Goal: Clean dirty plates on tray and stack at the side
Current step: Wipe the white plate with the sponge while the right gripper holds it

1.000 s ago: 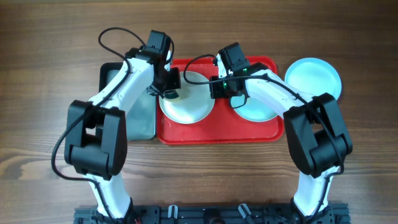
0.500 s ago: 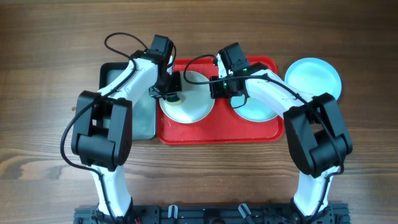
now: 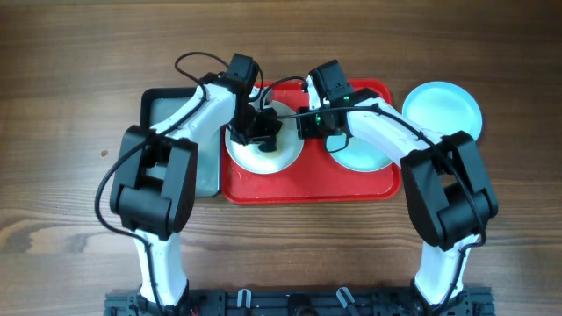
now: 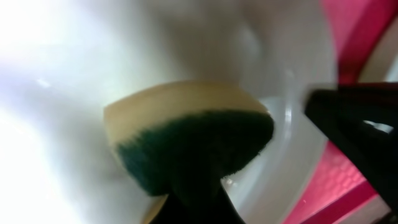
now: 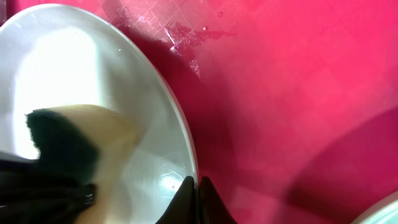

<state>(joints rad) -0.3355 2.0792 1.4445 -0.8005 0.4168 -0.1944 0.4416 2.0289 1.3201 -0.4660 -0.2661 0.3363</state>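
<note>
At the centre of the white plate (image 3: 263,154), the left hand (image 3: 260,132) was clenched on a sponge (image 4: 186,140), yellow foam with a dark green scouring face, pressing it against the plate's floor. At that plate's 3 o'clock rim the right hand (image 5: 198,194) was pinched shut on the edge, apparently steadying it. The plate lay in the 9 o'clock half of the red tray (image 3: 307,186). A pale aqua plate (image 3: 362,159) sat in the 3 o'clock half, partly under the right arm. Off the tray, towards 2 o'clock, a second aqua plate (image 3: 443,110) rested on the desk (image 3: 70,88). A black tray (image 3: 198,171) stood at 9 o'clock.

I judged this to be the scrubbing step on the white plate, nearly finished. Next, the sponge should cover the remaining surface, then lift clear so the right hand can carry the plate onto the one at the side.
</note>
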